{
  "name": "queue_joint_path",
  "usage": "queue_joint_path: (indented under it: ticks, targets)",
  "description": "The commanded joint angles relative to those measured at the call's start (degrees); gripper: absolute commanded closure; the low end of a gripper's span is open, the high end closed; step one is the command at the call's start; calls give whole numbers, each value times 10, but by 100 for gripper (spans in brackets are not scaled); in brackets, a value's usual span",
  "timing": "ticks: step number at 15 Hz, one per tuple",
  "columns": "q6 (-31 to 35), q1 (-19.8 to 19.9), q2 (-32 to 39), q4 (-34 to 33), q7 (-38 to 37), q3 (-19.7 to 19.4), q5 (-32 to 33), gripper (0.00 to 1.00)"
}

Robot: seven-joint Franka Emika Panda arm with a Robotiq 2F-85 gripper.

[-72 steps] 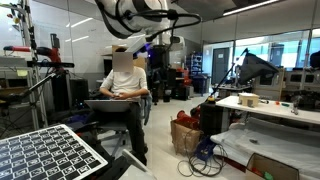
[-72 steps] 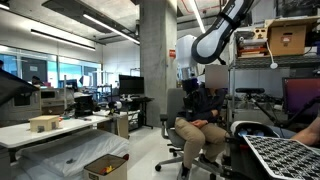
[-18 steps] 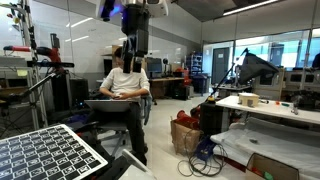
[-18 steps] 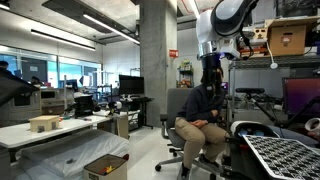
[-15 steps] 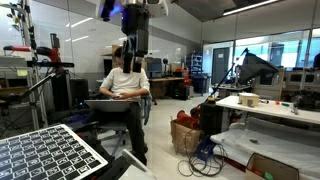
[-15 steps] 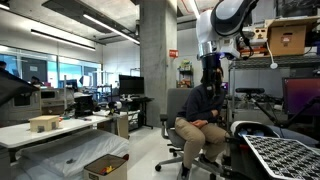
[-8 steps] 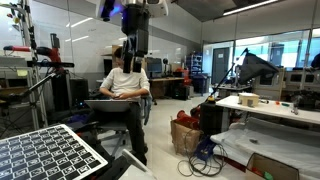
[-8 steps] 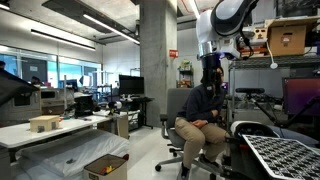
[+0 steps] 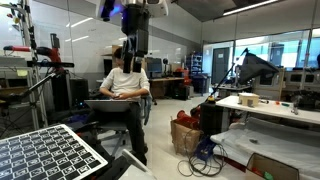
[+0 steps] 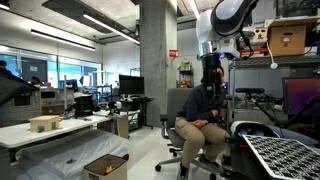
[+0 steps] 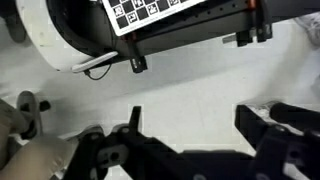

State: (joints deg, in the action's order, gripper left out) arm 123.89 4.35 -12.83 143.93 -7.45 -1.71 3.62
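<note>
Arm raised high, gripper pointing straight down — fingers spread apart — above the pale floor.

Robotics lab: calib. board, monitors (open-plan).

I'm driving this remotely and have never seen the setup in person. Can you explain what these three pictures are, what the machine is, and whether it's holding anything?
The machine is a single robot arm with a two-fingered gripper at its end. Two pictures come from cameras standing in the room, looking at it from different places; the third comes from a camera on the wrist, looking past the gripper's fingers. In both exterior views the arm is raised high, with the gripper hanging in the air in front of a seated person on an office chair. The jaws are open and hold nothing. In the foreground sits a board with a black-and-white checker pattern; the wrist view also shows a patterned board and pale floor. A table with a small wooden block stands farther off.
</note>
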Motion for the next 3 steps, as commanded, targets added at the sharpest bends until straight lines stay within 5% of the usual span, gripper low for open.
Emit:
queue_joint_path:
  ticks: [1, 3]
  targets:
    - [-1, -1, 0, -1, 0, -1, 0, 0]
    - [-1, -1, 0, -1, 0, -1, 0, 0]
